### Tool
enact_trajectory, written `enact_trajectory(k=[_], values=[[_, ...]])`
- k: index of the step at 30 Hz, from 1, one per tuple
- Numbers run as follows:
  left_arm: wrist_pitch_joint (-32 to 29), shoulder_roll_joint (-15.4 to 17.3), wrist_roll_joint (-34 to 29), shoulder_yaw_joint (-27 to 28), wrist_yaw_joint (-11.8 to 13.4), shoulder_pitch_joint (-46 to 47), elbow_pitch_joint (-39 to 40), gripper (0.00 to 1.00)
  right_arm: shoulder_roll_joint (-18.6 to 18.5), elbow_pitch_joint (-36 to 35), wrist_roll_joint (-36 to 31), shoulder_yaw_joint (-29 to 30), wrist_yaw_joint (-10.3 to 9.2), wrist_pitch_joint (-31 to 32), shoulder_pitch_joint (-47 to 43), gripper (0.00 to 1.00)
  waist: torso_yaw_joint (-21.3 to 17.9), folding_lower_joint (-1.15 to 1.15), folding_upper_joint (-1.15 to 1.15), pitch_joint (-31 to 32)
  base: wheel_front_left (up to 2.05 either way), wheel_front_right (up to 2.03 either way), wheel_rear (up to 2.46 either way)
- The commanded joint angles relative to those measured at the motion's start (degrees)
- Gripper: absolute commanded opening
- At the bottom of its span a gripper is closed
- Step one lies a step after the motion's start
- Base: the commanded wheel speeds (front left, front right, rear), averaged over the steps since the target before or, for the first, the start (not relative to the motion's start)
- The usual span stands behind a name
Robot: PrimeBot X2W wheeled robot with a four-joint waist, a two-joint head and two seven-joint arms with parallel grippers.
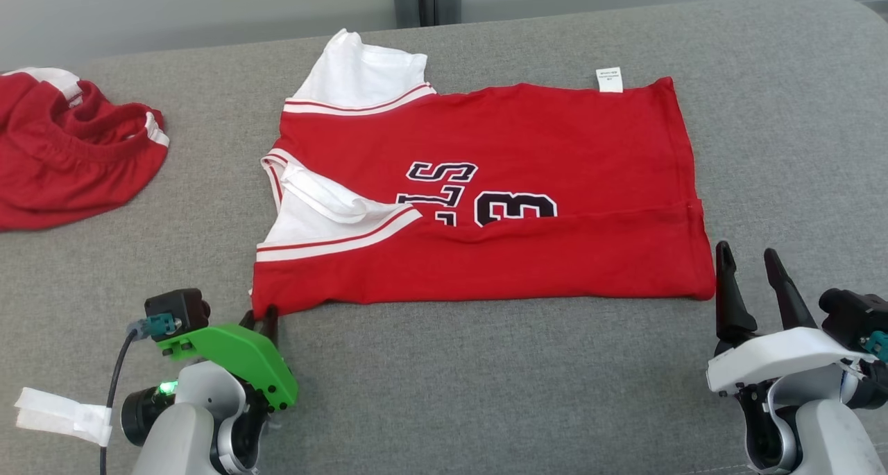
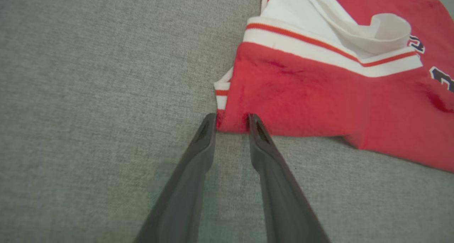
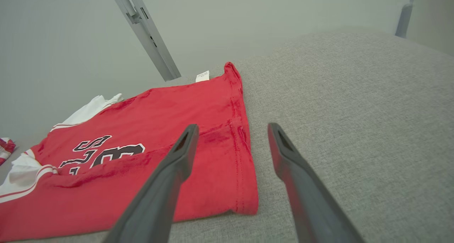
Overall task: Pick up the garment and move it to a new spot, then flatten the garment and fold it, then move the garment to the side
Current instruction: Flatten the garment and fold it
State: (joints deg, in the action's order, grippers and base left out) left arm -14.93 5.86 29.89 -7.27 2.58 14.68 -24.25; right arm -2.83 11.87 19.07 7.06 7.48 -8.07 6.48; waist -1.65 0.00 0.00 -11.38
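Print (image 1: 513, 208) on the jersey (image 1: 555, 128) — lower half under a fold, unreadable

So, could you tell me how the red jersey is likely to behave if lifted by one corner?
Probably floppy: the red jersey is thin cloth, lying folded with wrinkles, so it would drape and unfold. Seemingly light for its size. Pushed, it would probably bunch rather than slide, as the grey woven surface looks coarse.
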Motion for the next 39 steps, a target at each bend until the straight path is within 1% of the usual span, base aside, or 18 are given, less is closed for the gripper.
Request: enact_trajectory(k=[1, 2, 3, 4, 5, 12, 15, 24, 25, 26, 27, 28, 30, 34, 37, 39], values=[[-0.2, -0.1, 0.5, -0.1, -0.2, -0.8, -0.2, 0.35, -0.1, 0.4, -0.5, 0.1, 0.02, 0.6, -0.6, 1.00, 0.0, 0.00, 0.00, 0.0, 0.00, 0.00, 0.00], [-0.3, -0.2, 0.6, -0.3, -0.3, -0.8, -0.3, 0.29, -0.1, 0.7, -0.6, 0.2, 0.02, 0.9, -0.6, 1.00, 0.1, 0.00, 0.00, 0.1, 0.00, 0.00, 0.00], [-0.3, -0.2, 0.6, -0.5, -0.5, -0.7, -0.4, 0.12, -0.1, 1.1, -0.7, 0.2, 0.03, 1.4, -0.6, 1.00, 0.1, 0.00, 0.00, 0.1, 0.00, 0.00, 0.00], [0.0, -0.3, 0.8, -0.6, -0.6, -0.6, -0.3, 0.07, -0.1, 1.6, -0.7, 0.2, 0.03, 1.8, -0.6, 1.00, 0.2, 0.00, 0.00, 0.1, 0.00, 0.00, 0.00], [0.3, -0.3, 0.9, -0.7, -0.8, -0.5, -0.4, 0.00, -0.1, 2.1, -0.8, 0.1, 0.02, 2.3, -0.4, 1.00, 0.3, 0.00, 0.00, 0.1, 0.00, 0.00, 0.00], [3.5, -0.8, 1.1, -0.5, -0.8, 0.6, -0.3, 0.00, -0.1, 8.1, -1.4, 0.1, 0.02, 4.6, 1.6, 1.00, 0.9, 0.00, 0.00, 0.0, 0.00, 0.00, 0.00], [4.4, -0.3, 1.0, -0.4, -0.9, 0.9, 0.5, 0.00, -0.1, 11.0, -1.9, 0.3, 0.03, 4.8, 2.9, 1.00, 1.2, 0.00, 0.00, -0.1, 0.00, 0.00, 0.00], [5.1, 0.3, 0.6, -0.6, -0.5, 0.4, 3.5, 0.00, -0.1, 21.1, -1.2, 0.1, 0.03, 5.8, 8.1, 1.00, 2.0, 0.00, 0.00, 0.0, 0.00, 0.00, 0.00], [5.1, 0.3, 0.6, -0.7, -0.4, 0.2, 3.7, 0.00, -0.1, 22.1, -0.9, -0.2, 0.03, 6.1, 8.5, 0.91, 2.1, 0.00, 0.00, 0.0, 0.00, 0.00, 0.00], [5.3, 0.2, 0.7, -0.8, -0.6, 0.1, 4.0, 0.00, 0.0, 23.2, -0.4, -0.7, 0.03, 6.2, 9.1, 0.65, 2.1, 0.00, 0.00, 0.1, 0.00, 0.00, 0.00], [5.3, 0.2, 0.8, -0.8, -0.6, 0.0, 4.2, 0.00, 0.0, 24.0, -0.1, -0.9, 0.03, 6.1, 9.5, 0.45, 2.1, 0.00, 0.00, 0.2, 0.00, 0.00, 0.00], [5.5, 0.2, 0.8, -0.8, -0.5, 0.0, 4.5, 0.00, 0.0, 24.7, 0.2, -1.2, 0.03, 5.9, 10.1, 0.21, 2.2, 0.00, 0.00, 0.3, 0.00, 0.00, 0.00], [5.6, 0.4, 0.8, -0.8, -0.5, -0.2, 5.2, 0.00, 0.0, 25.5, 0.9, -1.5, 0.03, 5.3, 10.9, 0.00, 2.2, 0.00, 0.00, 0.6, 0.00, 0.00, 0.00], [5.8, 1.3, 0.4, -0.9, -0.5, -1.0, 7.2, 0.00, -0.1, 25.1, 1.5, -1.4, 0.03, 4.3, 11.5, 0.00, 2.2, 0.00, 0.00, 1.6, 0.00, 0.00, 0.00], [5.0, 2.3, -0.2, -1.5, -0.7, -2.2, 10.6, 0.00, -0.1, 22.6, 3.9, -1.7, 0.03, 4.6, 10.5, 0.00, 2.4, 0.00, 0.00, 2.5, 0.00, 0.00, 0.00], [4.2, 3.3, -0.8, -2.0, -0.4, -3.5, 13.8, 0.00, -0.1, 20.1, 4.6, -1.7, 0.03, 5.5, 8.8, 0.00, 2.6, 0.00, 0.00, 2.9, 0.00, 0.00, 0.00]])
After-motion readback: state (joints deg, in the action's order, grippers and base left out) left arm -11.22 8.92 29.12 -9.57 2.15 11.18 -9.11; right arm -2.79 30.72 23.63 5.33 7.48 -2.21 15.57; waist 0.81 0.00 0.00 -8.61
